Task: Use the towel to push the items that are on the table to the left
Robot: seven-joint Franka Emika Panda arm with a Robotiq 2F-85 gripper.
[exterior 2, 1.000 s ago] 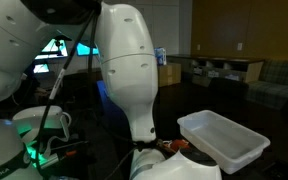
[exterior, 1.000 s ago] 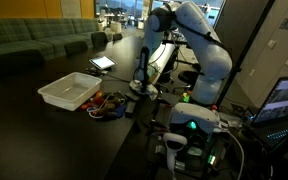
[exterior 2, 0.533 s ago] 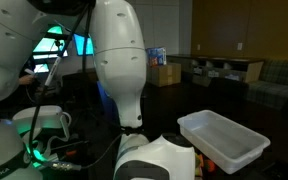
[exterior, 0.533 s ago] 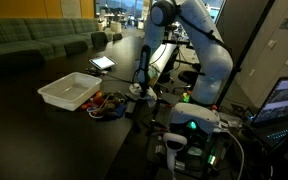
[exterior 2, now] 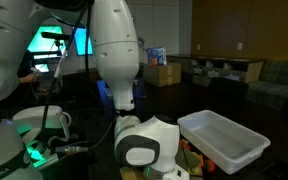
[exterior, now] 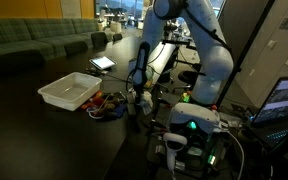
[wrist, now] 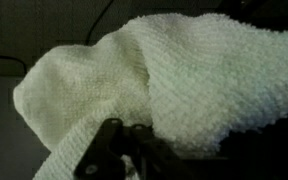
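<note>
The dark table [exterior: 29, 135] carries a white plastic bin [exterior: 72, 91], standing open side up and seen in both exterior views. Just beside the bin lies a cluster of small colourful items [exterior: 106, 104]. Farther back a tablet [exterior: 102, 62] lies flat. In the wrist view a white towel [wrist: 184, 70] is held bunched in the gripper.

An exterior view is looking from well back across the dark table [exterior: 24, 130], taking in the whole arm [exterior: 199, 50], with the bin [exterior: 69, 92] beside it and sofas [exterior: 34, 40] behind. An exterior view is sitting very near the arm [exterior 2: 114, 50], which is filling the left half, with the bin [exterior 2: 224, 140] at right. Both are sharing arm and bin. The wrist view is looking close at the towel [wrist: 184, 80], which is filling most of the frame.
</note>
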